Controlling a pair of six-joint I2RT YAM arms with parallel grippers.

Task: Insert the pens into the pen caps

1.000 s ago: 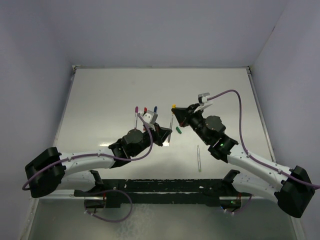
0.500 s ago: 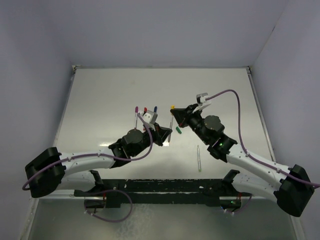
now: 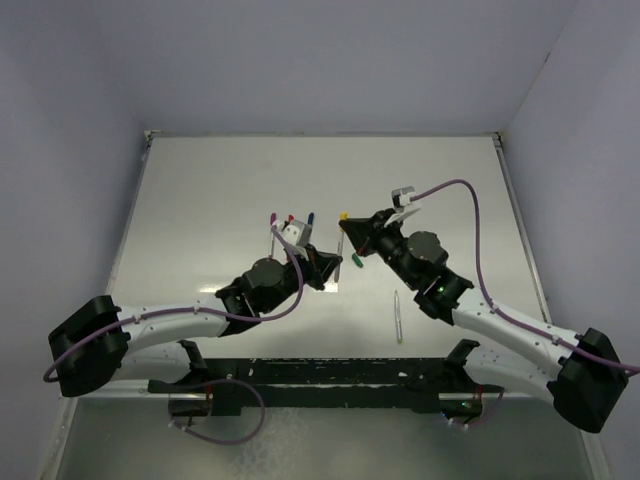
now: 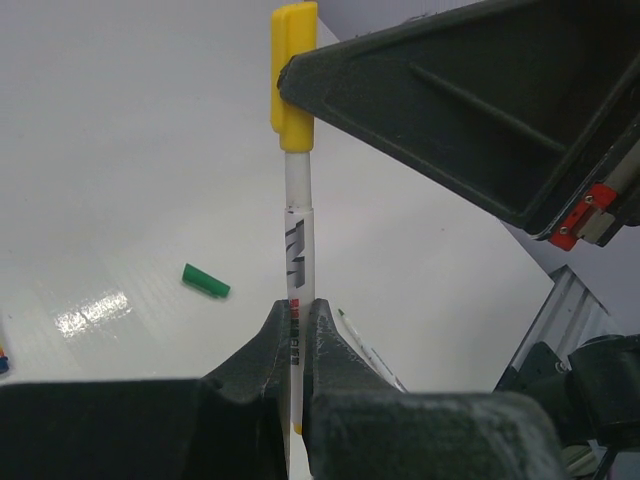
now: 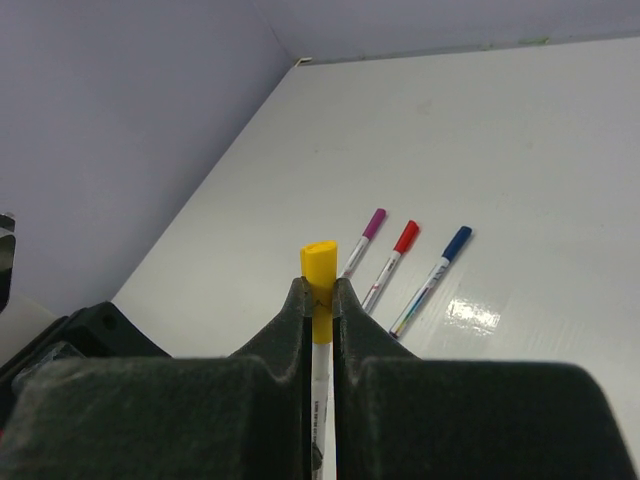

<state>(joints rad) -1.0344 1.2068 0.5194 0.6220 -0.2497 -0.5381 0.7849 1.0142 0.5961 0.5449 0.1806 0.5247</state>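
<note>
A white pen [image 4: 300,250] stands upright between my two grippers, with the yellow cap [image 4: 290,80] on its top end. My left gripper [image 4: 298,312] is shut on the pen's lower barrel. My right gripper [image 5: 319,290] is shut on the yellow cap [image 5: 320,262], and the pen's barrel [image 5: 319,390] runs down between its fingers. From above, the left gripper [image 3: 328,270] and right gripper [image 3: 352,228] meet at this pen [image 3: 341,248] near the table's middle. A loose green cap [image 3: 357,260] lies just right of them. An uncapped pen [image 3: 397,316] lies nearer the front.
Three capped pens lie side by side behind the left gripper: purple [image 5: 366,232], red [image 5: 398,246] and blue [image 5: 440,262]. The green cap [image 4: 205,281] and the uncapped pen [image 4: 368,352] rest on the white table. Walls enclose the table on the left, back and right.
Both grippers and the pen held between them have drifted slightly to the left. The grips have not changed.
</note>
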